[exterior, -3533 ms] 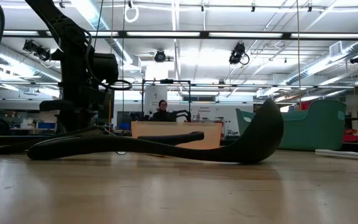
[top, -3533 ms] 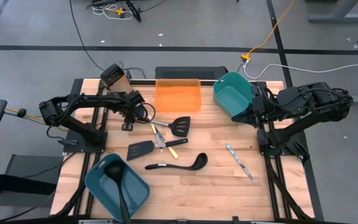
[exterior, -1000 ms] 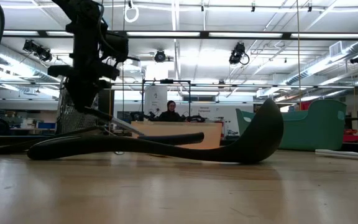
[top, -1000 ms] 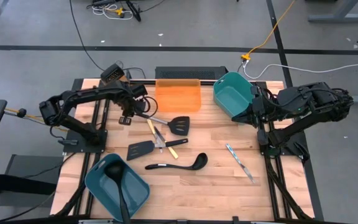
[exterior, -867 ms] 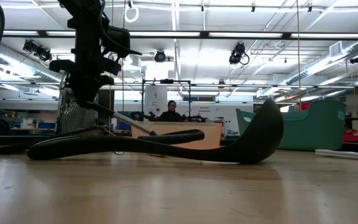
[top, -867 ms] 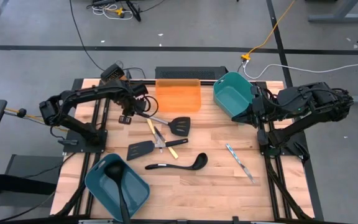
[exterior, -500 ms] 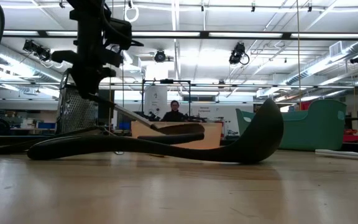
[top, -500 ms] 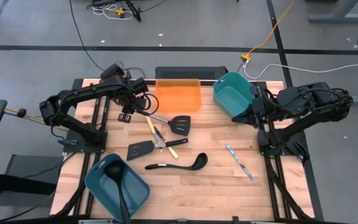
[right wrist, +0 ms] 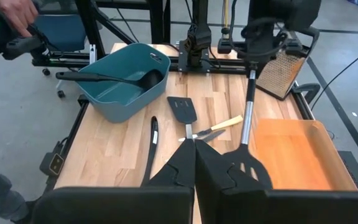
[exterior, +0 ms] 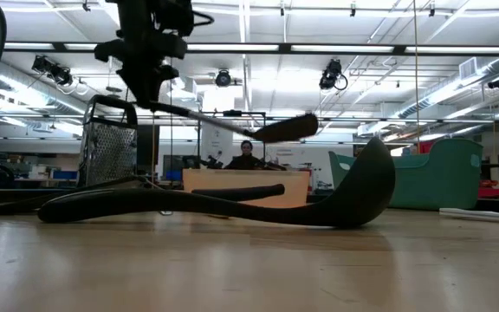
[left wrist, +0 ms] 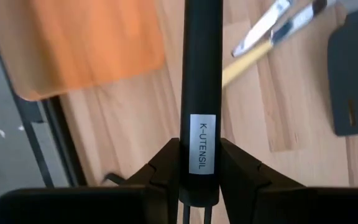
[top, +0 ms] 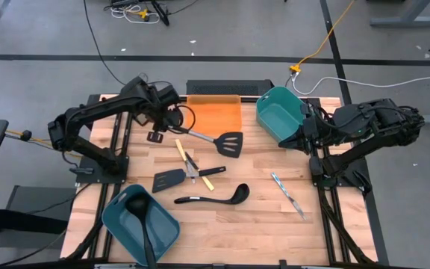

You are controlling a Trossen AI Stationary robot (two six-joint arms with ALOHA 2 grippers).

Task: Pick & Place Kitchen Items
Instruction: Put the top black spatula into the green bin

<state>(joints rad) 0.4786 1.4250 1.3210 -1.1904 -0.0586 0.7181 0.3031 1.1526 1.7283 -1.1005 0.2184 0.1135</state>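
Slotted spatula handle clamped in left pincer, lifted off table

Robotics lab: open hall, ceiling strip lights, exposed ducts, floor cables, distant workbenches.

Both robot arms were matte black, built of chunky jointed segments, with thin black cables looping along the links. The left arm rose from a black base plate bolted at the table's edge, and a small dark knob stood out behind its shoulder. The right arm looked bulkier, its housings rounded. The left gripper's fingers were angular black wedges; the right gripper's fingers were alike.
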